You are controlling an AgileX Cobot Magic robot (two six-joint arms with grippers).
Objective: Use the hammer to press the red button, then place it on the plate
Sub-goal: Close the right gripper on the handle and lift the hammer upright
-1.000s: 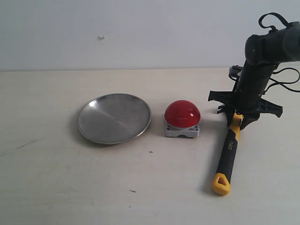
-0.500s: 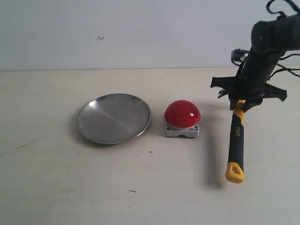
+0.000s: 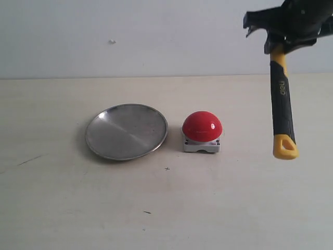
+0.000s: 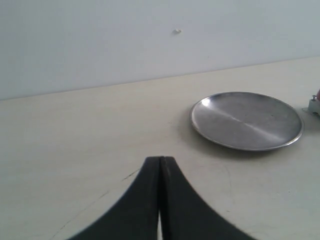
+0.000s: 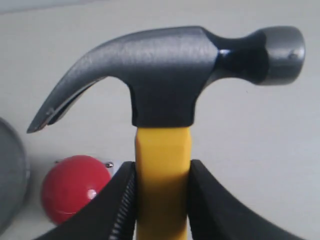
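Table: a pale, cream-coloured tabletop [image 3: 78,208] with a few small dark scuffs; the nearest stretch lies in front of the red button.
Left gripper: the black left gripper [image 4: 160,165] hovers well above the table on the plate's side of the red button, well apart from it. Its two fingers are pressed flat together with nothing between them.
Red button: a large glossy red dome on a small square grey base [image 3: 202,126] [image 5: 75,192], sitting on the table near the middle with nothing touching it.
Plate: a round shallow plate of brushed silver metal [image 3: 126,131] [image 4: 247,120], lying flat just beside the red button on its left in the exterior view, with a narrow gap between them.
Hammer: a claw hammer with a dark steel head and a yellow-and-black handle [image 3: 282,99] [image 5: 170,70], held in the air to the right of the red button and apart from it. The handle hangs nearly upright with the yellow looped end lowest, about level with the button's base in the exterior view. The head is uppermost, its claw curving toward the button's side.
Right gripper: the black right gripper [image 3: 278,49] [image 5: 161,170] is raised well above the red button, its jaws clamped on the yellow neck of the handle just under the head.
Wall: a plain pale grey-white wall [image 3: 130,36] behind the red button, carrying one tiny speck.
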